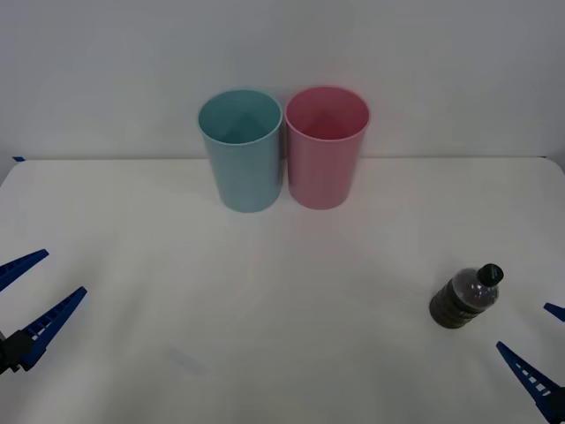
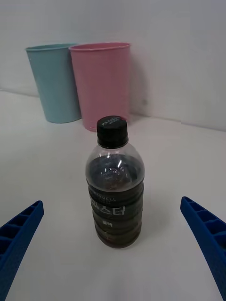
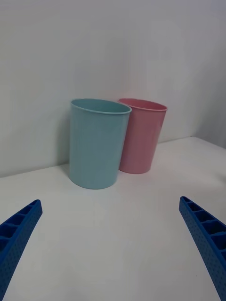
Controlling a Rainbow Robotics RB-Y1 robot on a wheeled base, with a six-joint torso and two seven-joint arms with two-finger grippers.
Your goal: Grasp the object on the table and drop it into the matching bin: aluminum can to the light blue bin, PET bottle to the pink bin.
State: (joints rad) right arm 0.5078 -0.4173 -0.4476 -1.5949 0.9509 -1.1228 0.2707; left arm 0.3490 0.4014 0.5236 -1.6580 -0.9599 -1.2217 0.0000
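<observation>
A small clear ribbed plastic PET bottle with dark brown liquid and a black cap stands upright at the lower right of the front view, on the wide white table. In the right wrist view the PET bottle sits in the middle of the frame, between the two blue ribbed fingers but touching neither.

The right gripper is at the lower right corner of the front view, just beside the bottle, its fingers spread wide and holding nothing. The left gripper is at the lower left edge, well apart from the bottle, also spread open and empty.

At the upper centre of the front view, a tall light blue plastic cup-shaped bin and a tall pink plastic cup-shaped bin stand upright side by side, the blue one on the left, their sides close or touching. In the left wrist view the light blue bin stands nearer than the pink bin.
</observation>
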